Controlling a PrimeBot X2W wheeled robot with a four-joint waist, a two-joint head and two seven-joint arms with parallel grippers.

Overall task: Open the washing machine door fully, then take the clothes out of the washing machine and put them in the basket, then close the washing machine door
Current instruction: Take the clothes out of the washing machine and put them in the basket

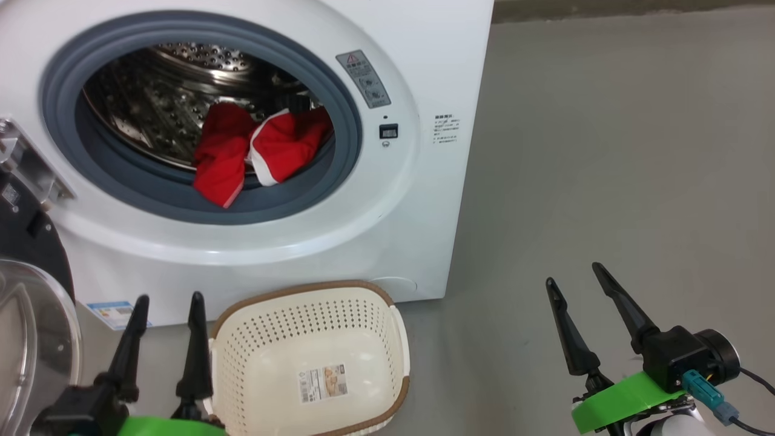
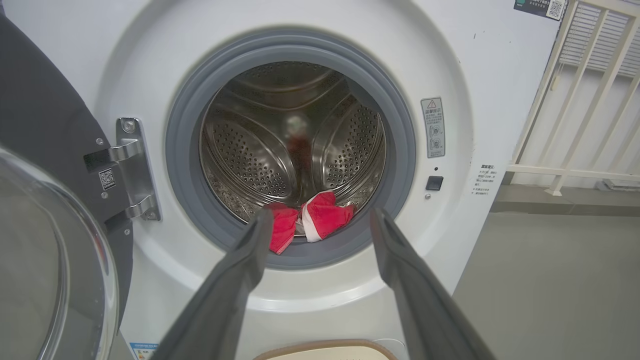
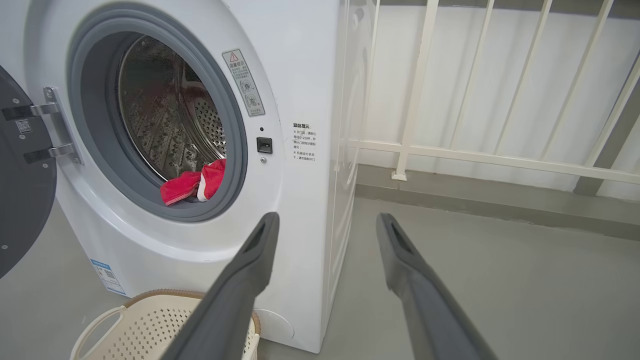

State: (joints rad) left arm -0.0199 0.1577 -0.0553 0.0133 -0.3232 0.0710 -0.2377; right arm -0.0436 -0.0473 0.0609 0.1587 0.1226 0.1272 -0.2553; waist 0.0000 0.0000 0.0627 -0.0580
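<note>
Looking down from the head, the left gripper (image 1: pixel 169 297) stands spread and empty just left of the basket (image 1: pixel 303 289), the right gripper (image 1: pixel 573 274) likewise spread over floor (image 1: pixel 605 151) well to its right. From the left wrist, the red clothes (image 2: pixel 322 217) lie on the drum (image 2: pixel 250 160)'s front lip ahead between the parted fingers, the washing machine door (image 2: pixel 50 240) standing open at their left. From the right wrist, the washing machine (image 3: pixel 310 75) stands ahead-left of the parted fingers.
</note>
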